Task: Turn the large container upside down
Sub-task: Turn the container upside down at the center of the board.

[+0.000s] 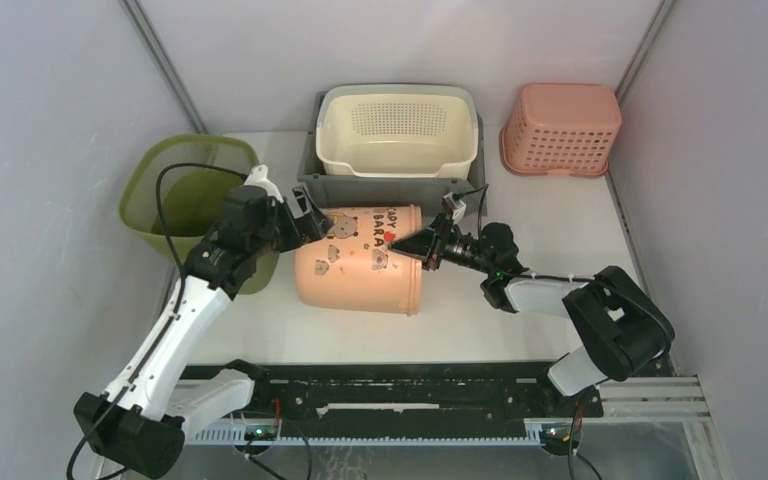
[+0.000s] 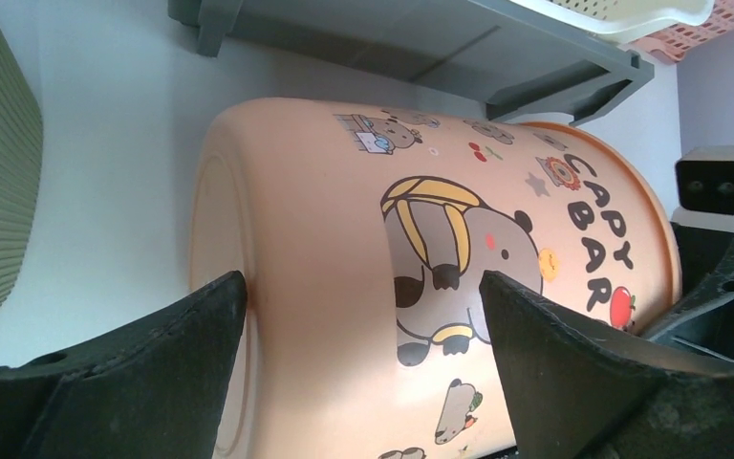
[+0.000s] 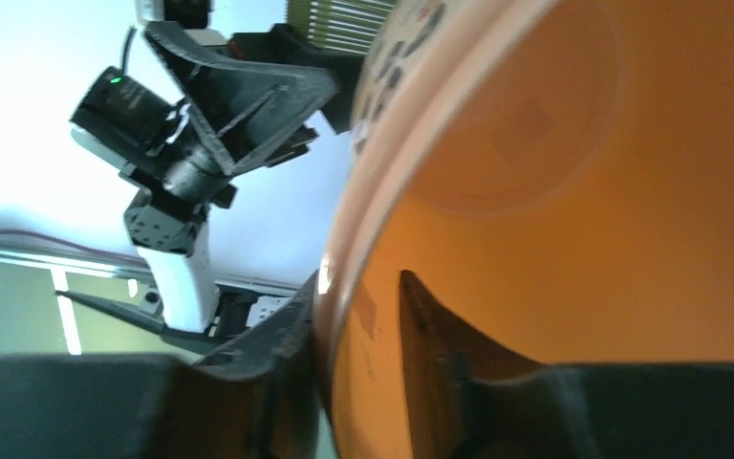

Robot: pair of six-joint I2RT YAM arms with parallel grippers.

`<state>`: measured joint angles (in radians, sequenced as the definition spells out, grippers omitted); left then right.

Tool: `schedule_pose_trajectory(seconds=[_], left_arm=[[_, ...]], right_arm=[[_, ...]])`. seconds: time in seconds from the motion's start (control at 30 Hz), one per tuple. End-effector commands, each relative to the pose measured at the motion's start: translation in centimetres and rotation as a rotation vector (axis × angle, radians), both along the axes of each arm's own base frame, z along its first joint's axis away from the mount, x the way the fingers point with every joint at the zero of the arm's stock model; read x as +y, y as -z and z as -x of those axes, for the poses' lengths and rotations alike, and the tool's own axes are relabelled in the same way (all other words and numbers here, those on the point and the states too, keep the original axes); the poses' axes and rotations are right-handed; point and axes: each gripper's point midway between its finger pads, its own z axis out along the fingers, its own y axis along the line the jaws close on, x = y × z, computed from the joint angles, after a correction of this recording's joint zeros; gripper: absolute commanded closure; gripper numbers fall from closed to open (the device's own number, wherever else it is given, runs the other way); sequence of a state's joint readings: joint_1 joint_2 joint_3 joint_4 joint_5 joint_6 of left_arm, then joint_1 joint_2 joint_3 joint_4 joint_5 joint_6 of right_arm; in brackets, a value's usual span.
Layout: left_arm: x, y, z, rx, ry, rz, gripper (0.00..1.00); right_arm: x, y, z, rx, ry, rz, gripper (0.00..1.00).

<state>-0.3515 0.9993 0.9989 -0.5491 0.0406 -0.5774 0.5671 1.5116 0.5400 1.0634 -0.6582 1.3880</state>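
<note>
Peach container: one, on side; pink basket: one.

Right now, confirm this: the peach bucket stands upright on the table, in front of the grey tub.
Not upright: the peach bucket lies on its side on the table, in front of the grey tub. The top external view shows it.

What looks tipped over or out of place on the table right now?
The peach cartoon-printed container lies on its side in the middle of the table, mouth facing the right arm. The right pincer straddles its rim, one finger inside. Nothing looks spilled or broken.
</note>
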Motion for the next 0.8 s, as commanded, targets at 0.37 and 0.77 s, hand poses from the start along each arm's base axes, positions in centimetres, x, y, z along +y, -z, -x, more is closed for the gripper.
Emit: schedule_pose_trajectory(seconds=[0.37, 0.77], left_arm=[[-2.2, -9.8, 1.0, -0.182, 0.083, 0.160, 0.06], [-0.3, -6.5, 1.5, -0.116, 0.018, 0.052, 0.04]], right_arm=[[-1.5, 4.5, -0.2, 0.069, 0.101, 0.334, 0.31], [-1.6, 3.2, 0.1, 0.029, 0.084, 0.307, 0.37]])
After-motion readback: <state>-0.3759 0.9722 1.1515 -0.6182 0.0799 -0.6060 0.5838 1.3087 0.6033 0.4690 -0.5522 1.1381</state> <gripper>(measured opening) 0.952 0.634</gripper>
